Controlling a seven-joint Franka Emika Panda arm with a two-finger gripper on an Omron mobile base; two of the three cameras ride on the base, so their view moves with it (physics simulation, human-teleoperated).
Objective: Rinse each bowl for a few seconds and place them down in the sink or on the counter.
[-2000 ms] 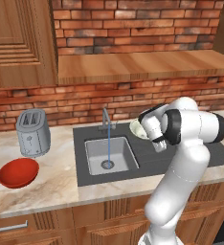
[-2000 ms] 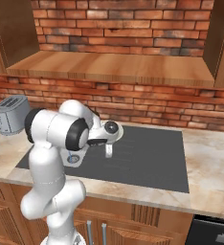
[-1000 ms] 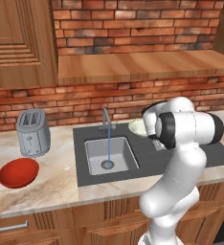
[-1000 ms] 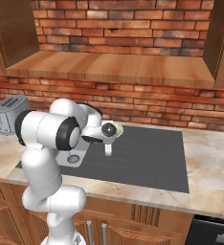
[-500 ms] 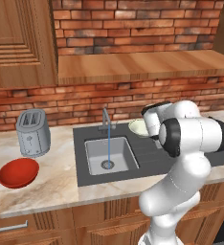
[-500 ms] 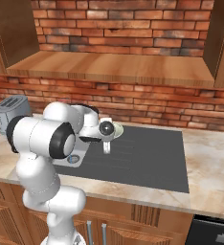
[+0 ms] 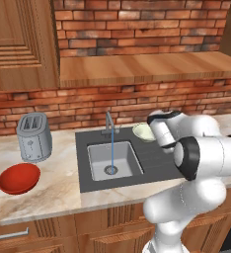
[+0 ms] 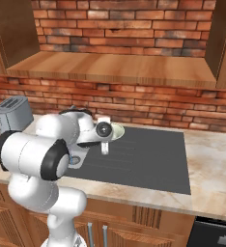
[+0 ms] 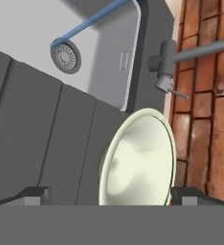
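The pale cream-green bowl [image 9: 138,158] rests on the back of the dark grey sink's [image 7: 154,160] drainboard, close to the brick wall and right of the faucet [image 7: 109,123]. My gripper [image 9: 111,195] is open, and the bowl lies between its spread fingertips [image 9: 35,194], closer to the right one. The same bowl [image 7: 143,131] shows just left of my hand, and again as the bowl [image 8: 118,129] behind my gripper [image 8: 105,144]. The glossy red bowl [image 7: 19,178] sits on the beige counter [image 7: 63,173] at far left. A thin blue stream of water runs from the faucet into the basin drain [image 9: 65,56].
A silver toaster [image 7: 34,137] stands behind the red bowl. The faucet [image 9: 190,50] juts out beside the cream-green bowl. A wooden shelf [image 7: 147,66] and brick wall rise behind the sink. Open counter [image 8: 209,164] lies right of the drainboard.
My arm's upper links have swung around toward the near side while the hand stays nearly in place. The cream-green bowl has hardly shifted.
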